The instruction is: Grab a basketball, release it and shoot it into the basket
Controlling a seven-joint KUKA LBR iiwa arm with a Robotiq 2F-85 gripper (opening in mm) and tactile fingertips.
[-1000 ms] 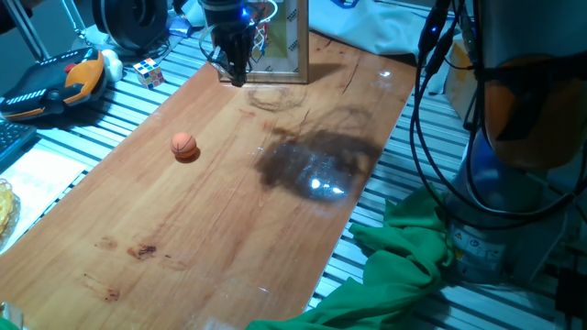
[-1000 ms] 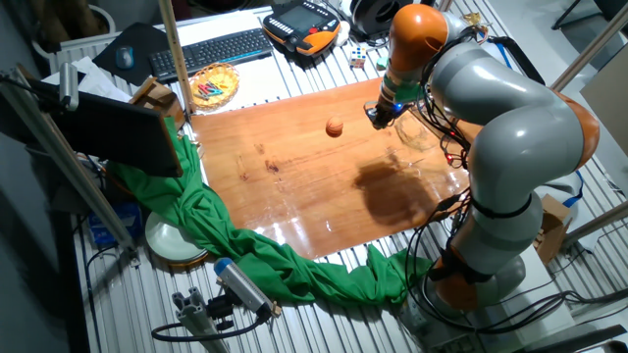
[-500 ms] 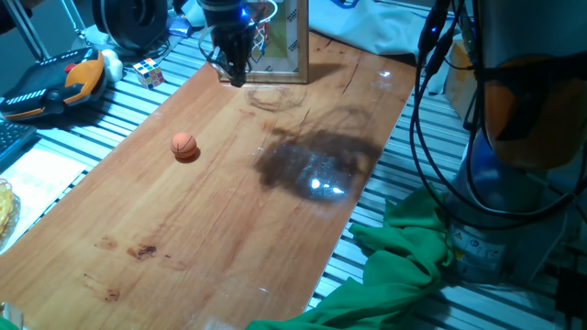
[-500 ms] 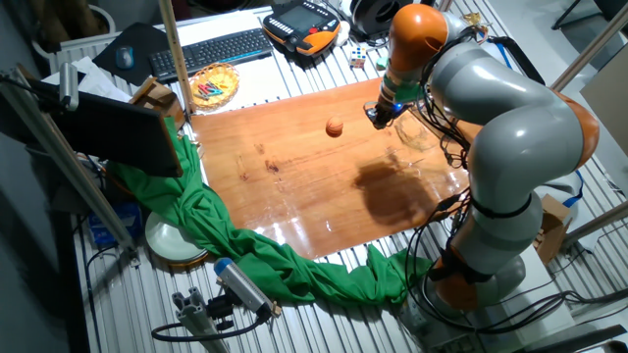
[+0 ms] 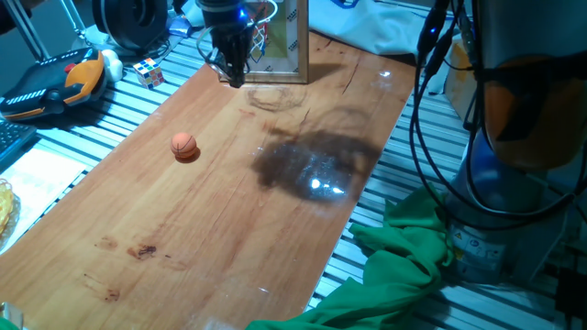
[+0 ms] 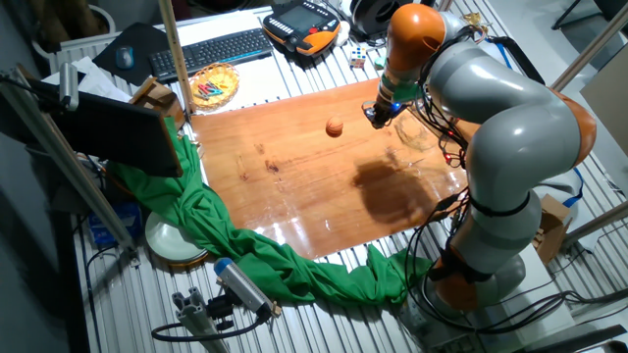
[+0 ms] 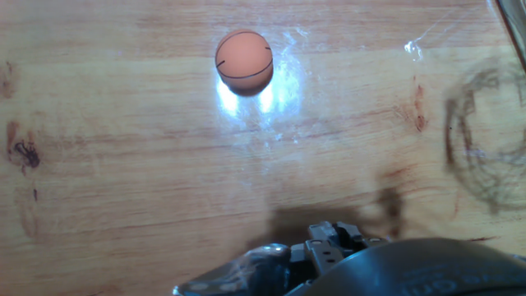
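Gripper: empty, above far end of wooden board; jaws shut.
Basketball: resting on board, well apart from gripper, nearer left edge.
Basket: upright just beside gripper.

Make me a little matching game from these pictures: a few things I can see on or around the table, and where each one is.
Things:
1. basketball
2. gripper
3. green cloth
4. keyboard

Places:
A. hanging over the edge of the wooden table
B. off the wood, on the slatted bench
C. lying alone on the bare wood
D. hovering next to the basket

Pairs: 1-C, 2-D, 3-A, 4-B
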